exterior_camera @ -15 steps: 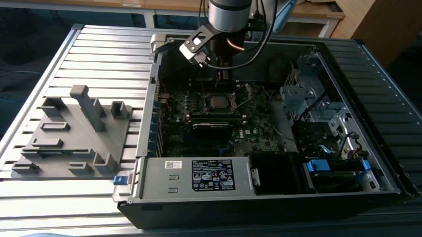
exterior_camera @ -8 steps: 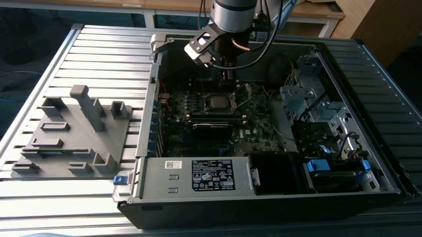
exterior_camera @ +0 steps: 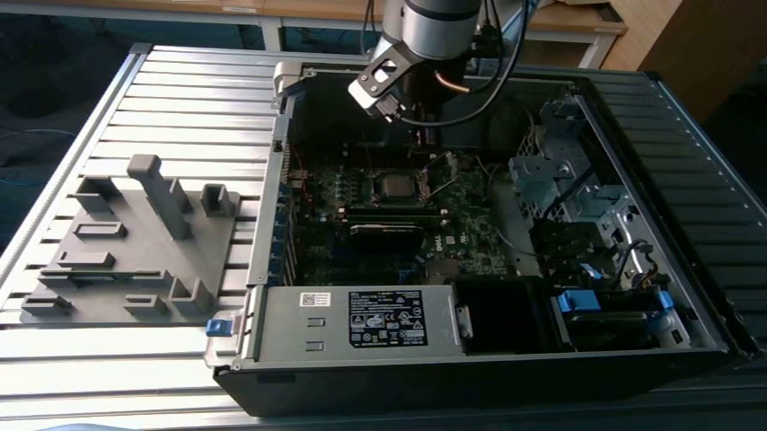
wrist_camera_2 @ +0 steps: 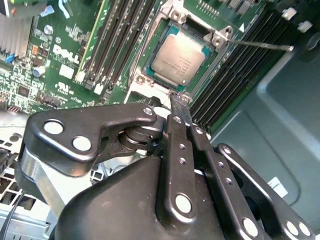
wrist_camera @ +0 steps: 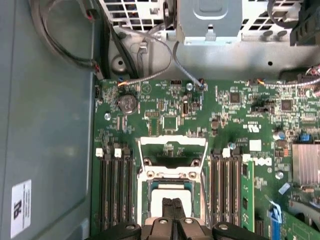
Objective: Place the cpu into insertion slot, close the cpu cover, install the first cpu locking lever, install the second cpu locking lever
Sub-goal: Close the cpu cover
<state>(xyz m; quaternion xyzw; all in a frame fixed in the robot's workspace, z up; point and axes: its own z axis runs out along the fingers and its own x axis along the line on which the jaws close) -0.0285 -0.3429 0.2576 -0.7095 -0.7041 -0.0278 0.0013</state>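
The cpu (wrist_camera_2: 179, 59) lies flat in the insertion slot (wrist_camera_2: 161, 80) on the green motherboard, silver-grey face up. In the first wrist view the cpu (wrist_camera: 172, 191) is partly behind my fingertips. The cpu cover (wrist_camera: 172, 141), a silvery frame with a cut-out middle, is swung open beside the slot. A thin locking lever (wrist_camera_2: 260, 45) sticks out from a socket corner. My gripper (wrist_camera_2: 180, 99) is shut with nothing between its fingers, its tips just over the socket's edge. In the exterior view the gripper (exterior_camera: 419, 135) hangs inside the open computer case above the socket (exterior_camera: 393, 186).
Long black memory slots (wrist_camera: 114, 185) flank the socket on both sides. A finned heat sink (wrist_camera: 306, 162) and loose cables (wrist_camera: 150, 75) sit nearby. A grey fixture plate (exterior_camera: 132, 242) lies on the exterior view's left, a power supply (exterior_camera: 359, 319) in front, and drive cages (exterior_camera: 563, 180) on the right.
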